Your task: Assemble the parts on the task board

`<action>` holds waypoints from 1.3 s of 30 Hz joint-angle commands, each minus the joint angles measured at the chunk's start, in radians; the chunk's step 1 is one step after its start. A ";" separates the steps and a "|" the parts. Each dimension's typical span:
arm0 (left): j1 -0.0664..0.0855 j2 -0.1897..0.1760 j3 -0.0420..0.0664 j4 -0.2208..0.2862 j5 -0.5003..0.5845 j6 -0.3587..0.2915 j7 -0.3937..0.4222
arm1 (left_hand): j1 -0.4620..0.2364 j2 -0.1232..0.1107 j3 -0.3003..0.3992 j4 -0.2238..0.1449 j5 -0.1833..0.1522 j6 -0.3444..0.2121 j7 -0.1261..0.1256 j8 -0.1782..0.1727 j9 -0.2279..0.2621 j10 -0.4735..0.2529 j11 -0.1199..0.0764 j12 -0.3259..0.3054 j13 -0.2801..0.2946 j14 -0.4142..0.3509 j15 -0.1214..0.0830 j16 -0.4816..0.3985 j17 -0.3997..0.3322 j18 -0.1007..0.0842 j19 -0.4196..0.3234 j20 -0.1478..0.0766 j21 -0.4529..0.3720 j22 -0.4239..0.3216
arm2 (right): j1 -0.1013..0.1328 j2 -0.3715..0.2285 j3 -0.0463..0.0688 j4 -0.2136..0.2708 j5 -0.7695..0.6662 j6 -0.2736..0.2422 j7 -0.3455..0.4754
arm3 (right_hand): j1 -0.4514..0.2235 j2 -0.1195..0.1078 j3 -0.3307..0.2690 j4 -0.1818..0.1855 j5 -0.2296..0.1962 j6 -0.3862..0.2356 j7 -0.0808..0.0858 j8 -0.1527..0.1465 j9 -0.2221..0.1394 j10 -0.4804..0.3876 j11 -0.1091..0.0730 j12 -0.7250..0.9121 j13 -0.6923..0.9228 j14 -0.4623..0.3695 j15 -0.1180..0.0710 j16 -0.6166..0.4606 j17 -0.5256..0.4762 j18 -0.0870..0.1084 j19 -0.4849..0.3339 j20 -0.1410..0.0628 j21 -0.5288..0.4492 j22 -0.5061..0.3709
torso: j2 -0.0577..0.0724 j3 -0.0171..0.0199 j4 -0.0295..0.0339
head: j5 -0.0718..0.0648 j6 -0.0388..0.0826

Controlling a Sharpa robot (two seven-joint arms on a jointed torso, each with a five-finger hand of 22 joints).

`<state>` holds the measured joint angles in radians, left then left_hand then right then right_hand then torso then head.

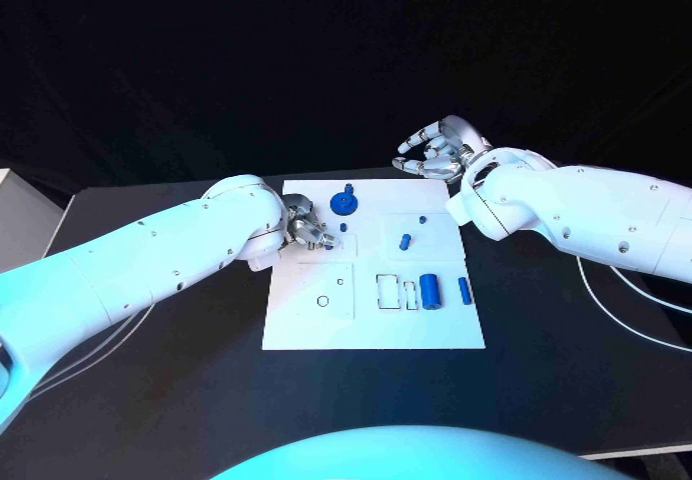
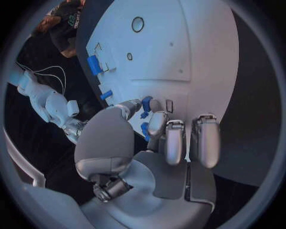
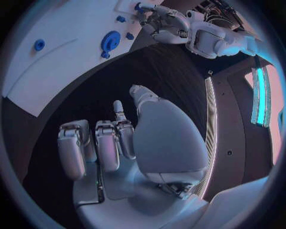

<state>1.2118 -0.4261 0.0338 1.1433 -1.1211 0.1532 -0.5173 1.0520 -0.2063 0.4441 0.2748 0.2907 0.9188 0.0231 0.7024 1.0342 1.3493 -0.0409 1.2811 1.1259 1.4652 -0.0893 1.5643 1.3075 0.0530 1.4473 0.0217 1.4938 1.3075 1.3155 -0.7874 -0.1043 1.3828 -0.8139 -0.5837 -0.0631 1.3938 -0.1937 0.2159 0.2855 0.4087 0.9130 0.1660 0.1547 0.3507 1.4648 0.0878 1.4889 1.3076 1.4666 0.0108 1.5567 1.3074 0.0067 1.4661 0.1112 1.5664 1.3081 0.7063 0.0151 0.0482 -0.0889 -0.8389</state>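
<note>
The white task board (image 1: 303,325) lies mid-table. My left hand (image 1: 306,228) hovers over its far left part, thumb and a finger pinching a small blue part (image 2: 146,103); the right wrist view shows that part (image 3: 138,6) at the fingertips of the left hand (image 3: 164,24). A blue gear (image 1: 343,202) stands just right of this hand, also seen as the gear (image 3: 110,40). Small blue pegs (image 1: 405,241) lie on the board's far right, and two blue cylinders (image 1: 430,291) lie side by side nearer me. My right hand (image 1: 437,150) hangs beyond the board's far edge, fingers loosely curled, holding nothing.
A dark ring (image 1: 325,300) and empty rectangular slots (image 1: 389,291) mark the board's near half. Black table (image 1: 159,380) surrounds the board. My right forearm (image 1: 577,215) crosses above the table at the board's right. A white box corner (image 1: 22,215) sits at far left.
</note>
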 commanded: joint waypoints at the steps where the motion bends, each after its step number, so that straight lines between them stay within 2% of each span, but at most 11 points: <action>1: 0.000 -0.006 0.003 0.011 0.000 -0.009 0.000 | 0.003 -0.010 -0.009 0.000 -0.007 0.001 0.005 -0.004 0.001 -0.002 0.003 0.005 0.000 0.106 -0.001 0.006 0.263 -0.012 0.007 0.002 -0.006 0.087 | 0.000 0.000 0.000 0.000 -0.009 0.006 0.007 | -0.006 -0.001 0.004 0.000 0.004 -0.005 -0.001 0.003 0.001 0.031 -0.007 0.004 0.198 0.096 -0.007 -0.002 0.229 -0.007 0.105 -0.006 0.004 0.263 | -0.001 -0.0001 0.0005 | -0.001 0.001; 7: 0.000 -0.017 0.022 0.026 0.030 -0.026 0.004 | 0.007 -0.016 -0.033 0.013 -0.019 -0.007 0.008 -0.012 0.004 -0.012 0.006 -0.004 -0.013 0.106 0.001 0.006 0.263 -0.009 0.000 0.003 -0.012 0.077 | 0.000 0.002 0.000 -0.001 -0.009 0.006 0.008 | -0.008 -0.002 0.007 0.000 0.004 -0.006 -0.001 0.004 0.001 0.031 -0.007 0.004 0.197 0.095 -0.007 -0.002 0.228 -0.007 0.105 -0.006 0.004 0.263 | 0.000 0.0009 -0.0006 | 0.003 0.005; 11: -0.001 -0.025 0.043 0.034 0.077 -0.036 0.010 | 0.005 -0.013 -0.057 0.016 -0.032 -0.028 0.019 -0.034 -0.002 -0.037 0.015 -0.026 -0.043 0.101 0.009 -0.002 0.248 -0.003 -0.020 0.008 -0.027 0.048 | 0.000 0.003 0.000 -0.002 -0.009 0.006 0.008 | -0.008 -0.002 0.007 0.000 0.004 -0.006 -0.001 0.004 0.001 0.031 -0.007 0.004 0.197 0.095 -0.007 -0.002 0.228 -0.007 0.105 -0.006 0.004 0.263 | 0.000 0.0003 0.0001 | 0.001 0.008; 13: 0.000 -0.028 0.053 0.037 0.101 -0.039 0.012 | 0.004 -0.009 -0.073 0.016 -0.036 -0.044 0.029 -0.057 -0.014 -0.057 0.024 -0.043 -0.067 0.098 0.016 -0.007 0.242 -0.001 -0.028 0.013 -0.033 0.038 | 0.000 0.003 0.000 -0.002 -0.009 0.006 0.008 | -0.008 -0.002 0.007 0.000 0.004 -0.006 -0.001 0.004 0.001 0.031 -0.007 0.004 0.197 0.095 -0.007 -0.002 0.228 -0.007 0.105 -0.006 0.004 0.263 | -0.001 0.0006 0.0002 | 0.002 0.009; 19: 0.000 -0.039 0.077 0.041 0.128 -0.046 0.015 | 0.007 -0.005 -0.085 0.016 -0.042 -0.050 0.035 -0.073 -0.023 -0.069 0.029 -0.053 -0.080 0.097 0.021 -0.010 0.237 0.002 -0.035 0.017 -0.039 0.028 | 0.000 0.002 0.000 -0.002 -0.009 0.005 0.008 | -0.008 -0.002 0.007 0.000 0.004 -0.006 -0.001 0.004 0.001 0.031 -0.007 0.004 0.197 0.095 -0.007 -0.002 0.228 -0.007 0.105 -0.006 0.004 0.263 | 0.000 0.0012 0.0009 | 0.001 0.012; 21: 0.000 -0.043 0.085 0.040 0.131 -0.048 0.016 | 0.015 0.001 -0.090 0.016 -0.041 -0.057 0.040 -0.086 -0.031 -0.076 0.034 -0.057 -0.087 0.095 0.025 -0.012 0.233 0.003 -0.040 0.020 -0.043 0.021 | 0.000 0.002 0.000 -0.001 -0.009 0.005 0.008 | -0.008 -0.002 0.007 0.000 0.004 -0.006 -0.001 0.004 0.001 0.031 -0.007 0.004 0.197 0.095 -0.007 -0.002 0.228 -0.007 0.105 -0.006 0.004 0.263 | 0.000 0.0013 0.0008 | 0.001 0.013; 25: 0.000 -0.050 0.109 0.027 0.136 -0.049 0.022 | 0.104 0.036 -0.062 0.011 -0.024 -0.096 0.068 -0.161 -0.086 -0.154 0.059 -0.117 -0.175 0.079 0.046 -0.037 0.193 0.015 -0.078 0.038 -0.074 -0.029 | 0.000 0.000 0.000 -0.001 -0.009 0.005 0.008 | -0.009 -0.002 0.009 -0.001 0.004 -0.007 -0.001 0.004 0.001 0.031 -0.007 0.004 0.198 0.095 -0.007 -0.002 0.228 -0.007 0.105 -0.006 0.004 0.263 | 0.000 0.0017 0.0008 | 0.001 0.017; 27: 0.001 -0.050 0.124 0.013 0.138 -0.050 0.027 | 0.123 0.037 -0.053 0.011 -0.024 -0.096 0.073 -0.172 -0.099 -0.172 0.063 -0.130 -0.197 0.074 0.051 -0.044 0.181 0.018 -0.087 0.043 -0.081 -0.041 | 0.000 -0.001 0.000 -0.001 -0.009 0.005 0.007 | -0.009 -0.002 0.009 -0.001 0.004 -0.007 -0.001 0.004 0.001 0.031 -0.007 0.004 0.198 0.095 -0.007 -0.002 0.228 -0.007 0.105 -0.006 0.004 0.263 | 0.001 0.0018 0.0011 | 0.001 0.019; 30: 0.002 -0.048 0.140 -0.009 0.136 -0.055 0.034 | 0.147 0.036 -0.041 0.010 -0.019 -0.105 0.082 -0.189 -0.115 -0.206 0.070 -0.155 -0.234 0.068 0.058 -0.053 0.167 0.022 -0.100 0.050 -0.092 -0.058 | 0.000 -0.002 0.000 0.000 -0.009 0.005 0.007 | -0.009 -0.002 0.009 -0.001 0.004 -0.007 -0.001 0.004 0.001 0.031 -0.007 0.004 0.198 0.095 -0.007 -0.002 0.228 -0.007 0.105 -0.006 0.004 0.263 | 0.002 0.0017 0.0004 | 0.001 0.026; 34: 0.006 -0.038 0.151 -0.051 0.117 -0.061 0.046 | 0.155 0.032 -0.036 0.010 -0.019 -0.112 0.088 -0.201 -0.126 -0.219 0.076 -0.164 -0.249 0.065 0.062 -0.056 0.161 0.024 -0.106 0.053 -0.097 -0.066 | 0.000 -0.004 0.000 0.002 -0.009 0.004 0.008 | -0.009 -0.002 0.009 -0.001 0.004 -0.007 -0.001 0.004 0.001 0.031 -0.007 0.004 0.198 0.095 -0.007 -0.002 0.228 -0.007 0.105 -0.006 0.004 0.263 | 0.004 0.0025 -0.0018 | 0.004 0.036; 39: 0.013 -0.024 0.155 -0.098 0.088 -0.070 0.058 | 0.152 0.025 -0.037 0.014 -0.021 -0.123 0.097 -0.216 -0.141 -0.234 0.084 -0.173 -0.266 0.063 0.069 -0.058 0.158 0.025 -0.110 0.059 -0.101 -0.071 | 0.000 -0.008 0.000 0.005 -0.011 0.003 0.008 | -0.009 -0.002 0.009 -0.001 0.004 -0.007 -0.001 0.004 0.001 0.031 -0.007 0.004 0.198 0.095 -0.007 -0.002 0.228 -0.007 0.105 -0.006 0.004 0.263 | 0.008 0.0026 -0.0023 | 0.009 0.050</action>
<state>1.2216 -0.4553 0.1882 1.0556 -1.0074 0.0981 -0.4909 1.1995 -0.1772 0.4018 0.2869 0.2678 0.7992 0.1172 0.4894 0.8939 1.1200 0.0450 1.1145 0.8612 1.4668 -0.0262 1.5127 1.3075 0.0687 1.3450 0.0806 1.3970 1.2377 1.3151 -0.7938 -0.1043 1.3854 -0.8145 -0.5840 -0.0625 1.3939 -0.1937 0.2187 0.2827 0.4087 0.9130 0.1660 0.1547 0.3502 1.4647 0.0878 1.4889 1.3074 1.4667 0.0108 1.5567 1.3074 0.0067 1.4661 0.1112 1.5664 1.3076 0.7104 0.0174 0.0472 -0.0827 -0.7961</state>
